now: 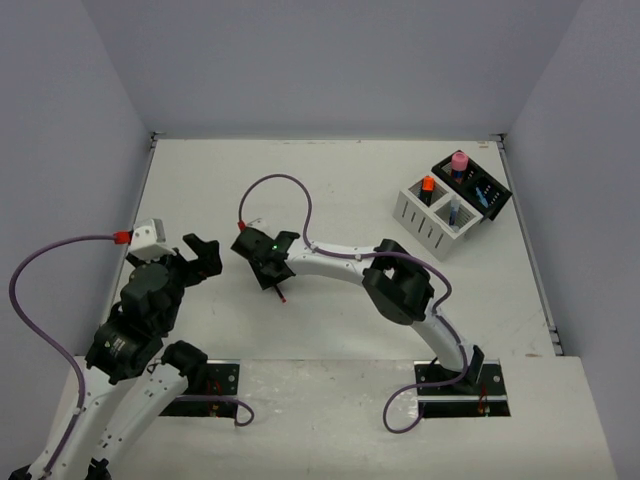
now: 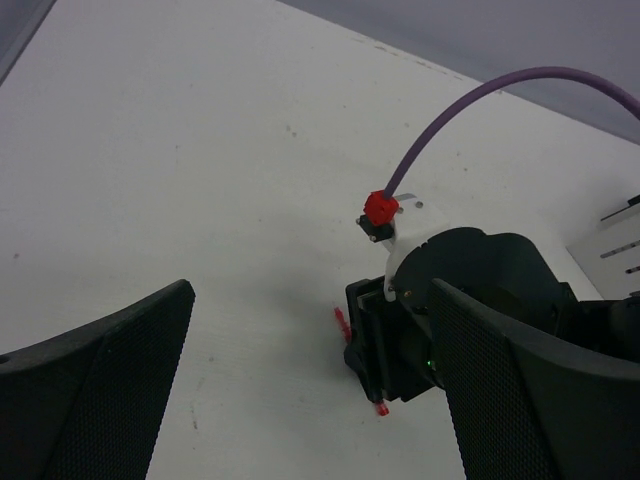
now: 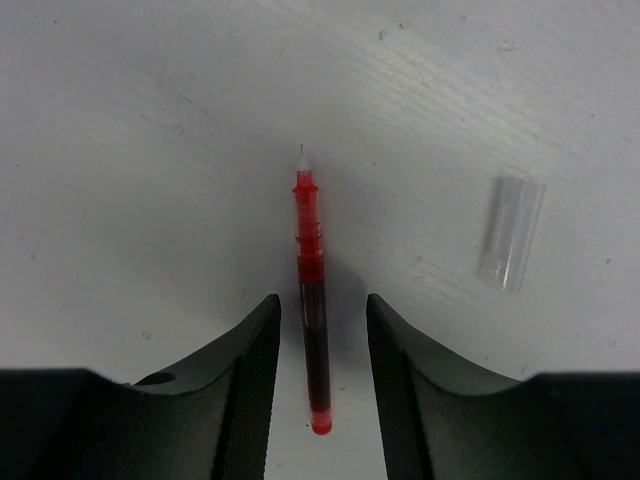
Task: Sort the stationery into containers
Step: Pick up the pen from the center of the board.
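Observation:
A red pen lies flat on the white table, its tip pointing away from the camera. My right gripper is open and straddles the pen's rear half, with a gap between the pen and each finger. In the top view the right gripper is low over the table's middle and the pen's end pokes out below it. My left gripper is open and empty, just left of it. The white container and black container stand at the far right, holding a pink cylinder and an orange-capped highlighter.
A clear pen cap lies on the table to the right of the pen. In the left wrist view the right gripper with its purple cable sits between my left fingers. Grey walls enclose the table.

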{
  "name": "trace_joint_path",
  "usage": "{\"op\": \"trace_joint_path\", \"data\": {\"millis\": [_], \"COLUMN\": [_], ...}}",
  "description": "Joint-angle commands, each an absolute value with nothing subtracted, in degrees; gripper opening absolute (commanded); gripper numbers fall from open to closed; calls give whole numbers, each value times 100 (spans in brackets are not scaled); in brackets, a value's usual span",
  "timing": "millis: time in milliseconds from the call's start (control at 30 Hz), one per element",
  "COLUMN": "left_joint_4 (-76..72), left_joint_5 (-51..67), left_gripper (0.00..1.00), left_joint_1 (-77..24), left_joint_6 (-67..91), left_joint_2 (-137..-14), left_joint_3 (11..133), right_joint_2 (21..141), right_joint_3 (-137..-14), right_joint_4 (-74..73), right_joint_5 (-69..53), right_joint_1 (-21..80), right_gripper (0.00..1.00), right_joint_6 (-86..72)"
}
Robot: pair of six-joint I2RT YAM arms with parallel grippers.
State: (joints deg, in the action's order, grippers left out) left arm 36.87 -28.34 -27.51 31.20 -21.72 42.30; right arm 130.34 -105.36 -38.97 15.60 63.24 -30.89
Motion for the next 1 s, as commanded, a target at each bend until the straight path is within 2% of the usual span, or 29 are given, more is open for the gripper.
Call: {"op": "trace_joint_path", "data": {"millis": [0,133,233,400,500,600,800,967], "left_joint_4": [3364,3301,3296,3252,3289,3289,3261,3270], "left_joint_5": [-2632,-2542,-2533,-2417,-2443,-2439,-2399,-2394], "left_gripper": [100,100,100,100,100,100,100,100], "left_joint_1": [-2716,-2716,-2716,-2716,-2716,-2716,-2716,-2716], "left_joint_6": [2889,2853,2848,2809,2812,2819,2804,2804], "left_joint_2": [-2157,-2067,-2022,-2100,-2184,-2197,-2343,-2563], "left_joint_3": [4205,4175,4166,4157,4171,4175,4171,4178], "right_joint_2": [13313,13507,13522,13289,13089,12553,10663,9337], "right_joint_3": [-10930,-11027,-10973,-10547,-10309,-9594,-7837,-7294], "right_joint_4": [-4030,-4134,-4286,-3995,-3718,-2755,-824,-854], "right_joint_5": [1533,1528,1648,1714,1535,1027,528,926], "right_joint_1": [6374,6372,6381,6433,6458,6525,6530,6527], "right_gripper": [39,28,16,9,0,0,0,0], "right_joint_6": [-3091,-3101,-3188,-3273,-3238,-3013,-3036,-2831]}}
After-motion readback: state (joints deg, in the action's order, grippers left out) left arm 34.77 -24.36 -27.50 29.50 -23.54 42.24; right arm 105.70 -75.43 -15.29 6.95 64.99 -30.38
